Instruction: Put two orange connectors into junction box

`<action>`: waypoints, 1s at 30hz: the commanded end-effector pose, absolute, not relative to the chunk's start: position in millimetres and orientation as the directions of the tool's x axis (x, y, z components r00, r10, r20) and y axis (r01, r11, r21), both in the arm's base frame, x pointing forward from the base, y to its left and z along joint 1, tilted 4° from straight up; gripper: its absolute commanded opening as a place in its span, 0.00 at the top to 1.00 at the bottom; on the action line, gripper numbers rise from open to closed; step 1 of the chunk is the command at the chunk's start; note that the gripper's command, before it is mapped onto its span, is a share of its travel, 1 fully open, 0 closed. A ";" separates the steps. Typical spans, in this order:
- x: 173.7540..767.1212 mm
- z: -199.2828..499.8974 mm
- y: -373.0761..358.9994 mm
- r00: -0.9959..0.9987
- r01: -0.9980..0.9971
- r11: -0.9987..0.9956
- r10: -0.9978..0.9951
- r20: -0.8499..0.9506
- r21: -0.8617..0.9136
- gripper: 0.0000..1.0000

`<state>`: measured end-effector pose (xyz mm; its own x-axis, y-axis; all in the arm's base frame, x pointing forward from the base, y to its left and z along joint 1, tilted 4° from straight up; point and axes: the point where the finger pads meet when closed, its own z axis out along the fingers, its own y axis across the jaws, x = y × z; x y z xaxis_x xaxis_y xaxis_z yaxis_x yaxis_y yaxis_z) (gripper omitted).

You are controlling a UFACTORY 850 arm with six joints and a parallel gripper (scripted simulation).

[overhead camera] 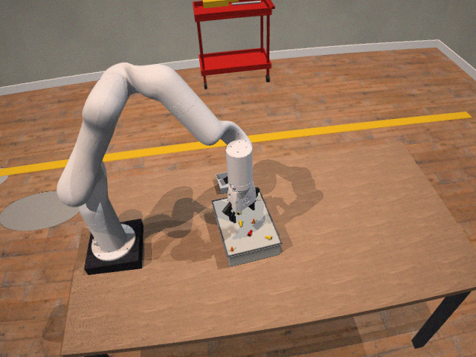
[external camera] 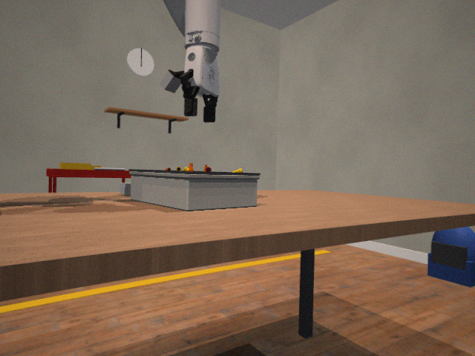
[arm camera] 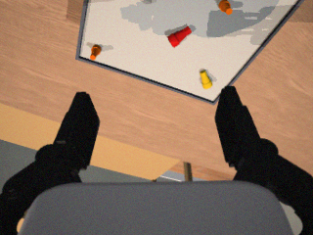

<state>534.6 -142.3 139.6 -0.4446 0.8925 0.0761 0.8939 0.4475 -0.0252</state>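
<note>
Small orange cone-shaped wire connectors lie loose on the pale lid of the grey tool case, mixed with yellow and red ones. The black two-finger gripper hangs well above, fingers spread wide, empty. Risk: descending off-centre could knock a connector off the lid or shift the unfixed case.

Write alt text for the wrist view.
Two black fingers of the open, empty gripper frame a view down onto the corner of a pale case lid. On the lid lie a red connector, a yellow one and two orange ones, with the wooden table around.
</note>
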 end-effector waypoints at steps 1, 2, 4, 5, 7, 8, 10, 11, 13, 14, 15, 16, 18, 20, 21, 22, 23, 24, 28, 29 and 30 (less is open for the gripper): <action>535.4 140.5 -142.6 -0.445 0.894 0.447 0.893 0.075 -0.024 0.00; 535.4 140.4 -142.6 -0.445 0.894 0.447 0.893 0.075 -0.024 0.00; 535.5 140.0 -142.1 -0.446 0.893 0.449 0.892 0.075 -0.023 0.00; 535.6 139.4 -141.4 -0.447 0.893 0.450 0.891 0.075 -0.023 0.00; 536.0 137.1 -139.1 -0.453 0.890 0.455 0.889 0.075 -0.023 0.00; 536.3 135.5 -137.4 -0.456 0.888 0.459 0.887 0.075 -0.022 0.00; 537.0 131.1 -132.8 -0.467 0.883 0.469 0.881 0.075 -0.022 0.00; 537.4 128.4 -129.9 -0.473 0.879 0.476 0.878 0.076 -0.021 0.00; 538.2 122.2 -123.4 -0.487 0.872 0.490 0.870 0.076 -0.020 0.00; 538.2 122.2 -123.4 -0.487 0.872 0.490 0.870 0.076 -0.020 0.00; 538.2 122.2 -123.4 -0.487 0.872 0.490 0.870 0.076 -0.020 0.00; 538.6 118.9 -119.9 -0.495 0.867 0.498 0.866 0.076 -0.019 0.00; 539.2 111.8 -112.4 -0.511 0.858 0.514 0.856 0.076 -0.018 0.00; 539.7 104.8 -105.0 -0.527 0.848 0.529 0.846 0.077 -0.016 0.00; 539.8 101.5 -101.4 -0.534 0.844 0.537 0.842 0.077 -0.016 0.00; 539.9 98.3 -98.1 -0.541 0.839 0.544 0.837 0.077 -0.015 0.00; 540.0 95.4 -95.0 -0.548 0.835 0.550 0.833 0.077 -0.014 0.00; 540.0 92.8 -92.1 -0.554 0.831 0.556 0.829 0.077 -0.014 0.00; 539.9 85.6 -84.5 -0.570 0.820 0.572 0.818 0.077 -0.013 0.00; 539.9 84.7 -83.5 -0.572 0.819 0.574 0.817 0.077 -0.013 0.00; 539.9 84.1 -82.9 -0.573 0.818 0.575 0.816 0.077 -0.013 0.00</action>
<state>538.0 -92.3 92.5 -0.5533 0.8293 0.0783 0.8310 0.5560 -0.0169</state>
